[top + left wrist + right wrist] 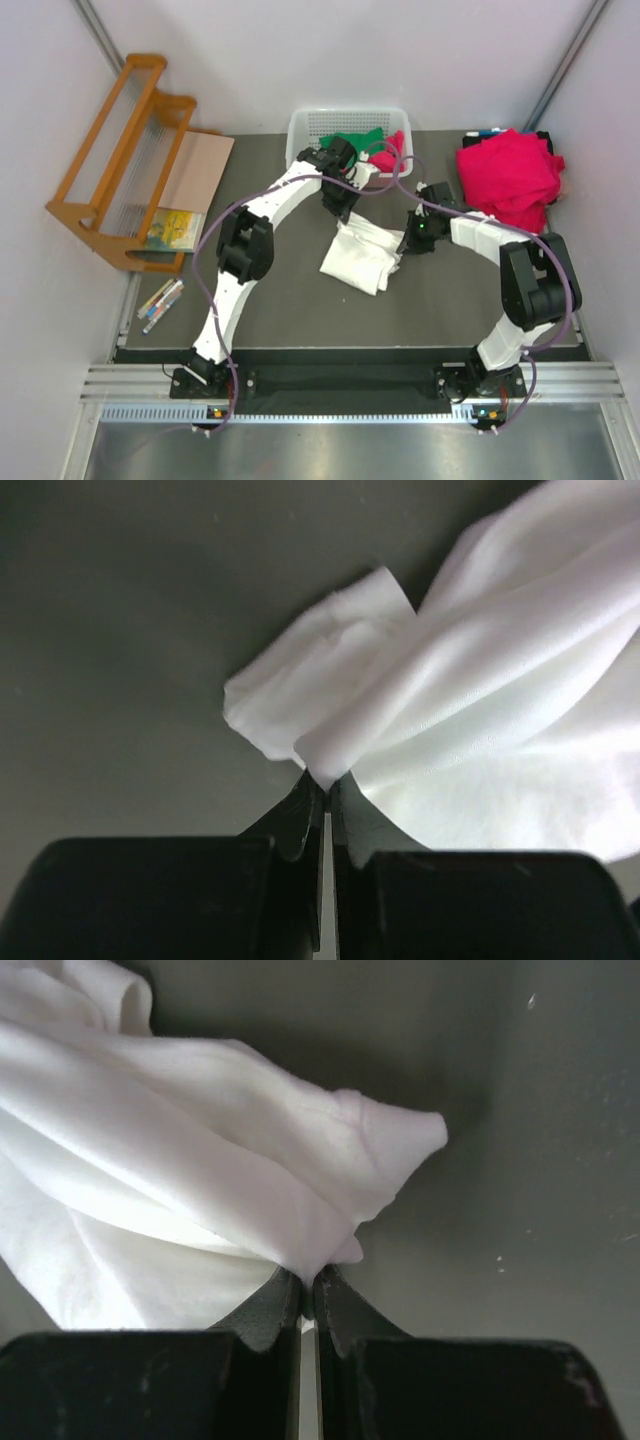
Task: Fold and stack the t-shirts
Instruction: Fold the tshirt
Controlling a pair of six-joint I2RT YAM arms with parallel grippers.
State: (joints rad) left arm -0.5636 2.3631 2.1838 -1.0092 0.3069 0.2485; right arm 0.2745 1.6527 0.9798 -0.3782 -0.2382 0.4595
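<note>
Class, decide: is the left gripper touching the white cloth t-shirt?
Touching. The left wrist view shows the left gripper with its jaws shut on a pinched fold of the white cloth t-shirt.

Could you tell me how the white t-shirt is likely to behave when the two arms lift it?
Probably floppy: the white t-shirt bunches into soft folds where the left tool and right tool pinch it, so it should sag between them. Likely light too, since small pinches of cloth hold it.

Pale walls enclose a dark grey table. A wooden rack sits at its left edge, beside what may be a cardboard sheet.
</note>
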